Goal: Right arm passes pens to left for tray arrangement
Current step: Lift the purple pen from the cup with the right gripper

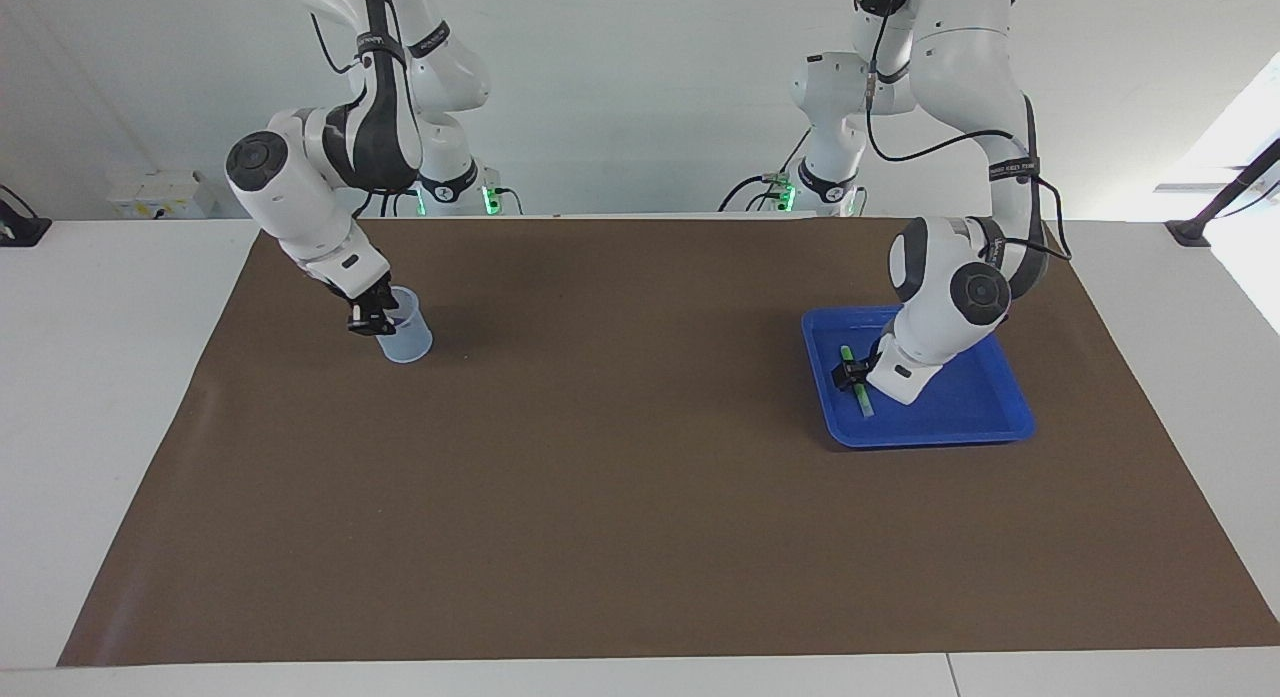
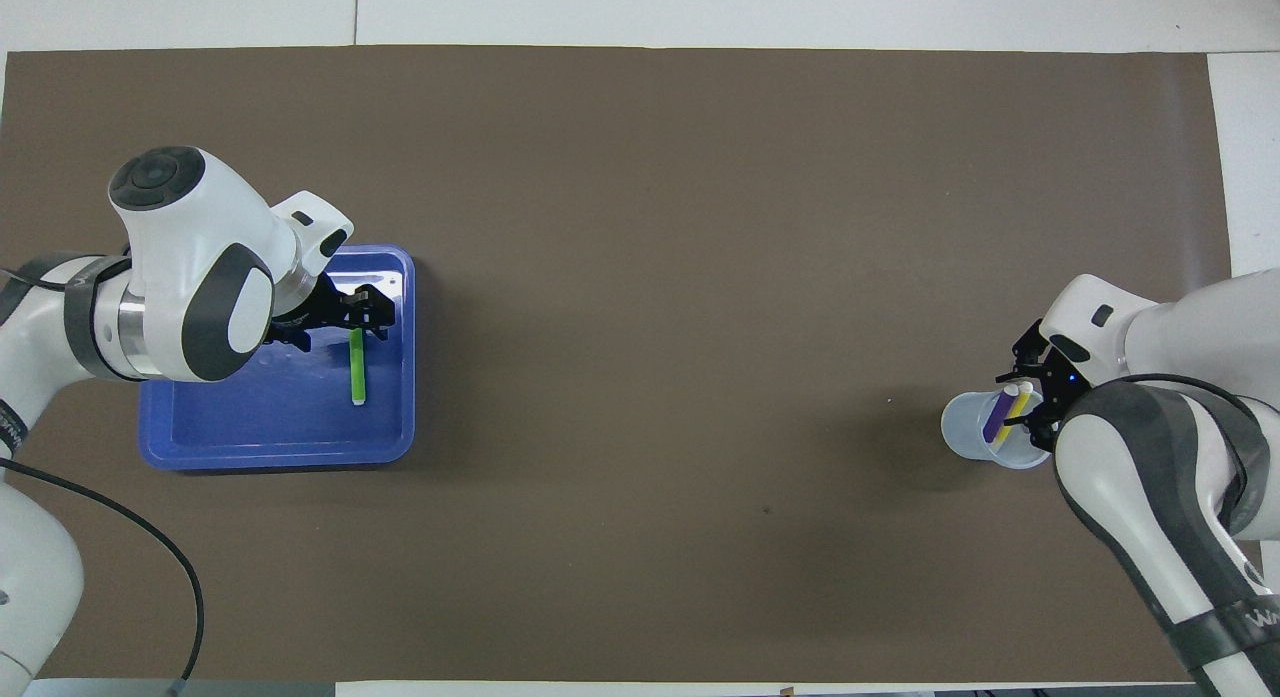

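A green pen (image 1: 865,405) (image 2: 357,372) lies flat in the blue tray (image 1: 960,429) (image 2: 270,427), toward the left arm's end of the table. My left gripper (image 1: 850,377) (image 2: 365,312) hangs low over the pen. It is open, with a finger on either side of the pen. A purple pen (image 2: 998,417) and a yellow pen (image 2: 1018,409) stand tilted in a translucent cup (image 1: 405,342) (image 2: 975,432) toward the right arm's end. My right gripper (image 1: 372,322) (image 2: 1035,402) reaches down at the cup's rim, by the pens' pale tops.
A brown mat (image 1: 620,477) covers the table between the cup and the tray. White table edge runs around it.
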Robot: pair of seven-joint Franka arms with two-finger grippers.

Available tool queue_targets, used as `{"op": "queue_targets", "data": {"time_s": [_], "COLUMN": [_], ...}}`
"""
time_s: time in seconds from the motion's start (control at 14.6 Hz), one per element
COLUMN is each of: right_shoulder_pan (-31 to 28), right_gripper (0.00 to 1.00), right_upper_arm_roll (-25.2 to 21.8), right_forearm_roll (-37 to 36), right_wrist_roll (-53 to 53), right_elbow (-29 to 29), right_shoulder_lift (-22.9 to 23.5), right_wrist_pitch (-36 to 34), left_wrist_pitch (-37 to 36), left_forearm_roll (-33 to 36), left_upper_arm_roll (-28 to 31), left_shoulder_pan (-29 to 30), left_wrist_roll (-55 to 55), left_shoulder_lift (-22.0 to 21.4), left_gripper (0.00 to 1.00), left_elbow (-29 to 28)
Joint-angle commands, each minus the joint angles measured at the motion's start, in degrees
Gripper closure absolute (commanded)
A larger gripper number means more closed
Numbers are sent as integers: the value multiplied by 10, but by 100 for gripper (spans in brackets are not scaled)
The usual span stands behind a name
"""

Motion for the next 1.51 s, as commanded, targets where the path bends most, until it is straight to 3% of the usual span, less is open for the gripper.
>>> {"op": "queue_targets", "data": {"time_s": [0.0, 0.14, 0.48, 0.89, 1.03, 1.44], "right_shoulder_pan": [-10, -10, -10, -12, -13, -10], "right_gripper": [55, 58, 76, 78, 78, 94], "right_upper_arm_roll": [6, 6, 6, 6, 6, 4], "right_forearm_roll": [-3, -3, -2, 3, 14, 20], "right_wrist_roll": [-9, -8, -5, 1, 19, 150], "right_elbow": [-13, -11, -10, 9, 32, 143], "right_shoulder_lift": [-14, -13, -13, -8, -7, -21], "right_wrist_pitch": [5, 3, 1, -20, -55, -207], "left_wrist_pitch": [-72, -119, -197, -244, -246, -228], "left_forearm_roll": [-1, -35, -50, -51, -83, -104], "left_upper_arm_roll": [-2, 0, 3, -2, -10, -34], "left_shoulder_pan": [7, 13, 22, 20, 19, 26], "left_wrist_roll": [-1, -3, -5, -77, -93, -135], "left_shoulder_lift": [-27, -54, -113, -180, -195, -201], "left_gripper": [0, 0, 0, 0, 0, 0], "left_elbow": [34, 55, 61, 62, 61, 80]}}
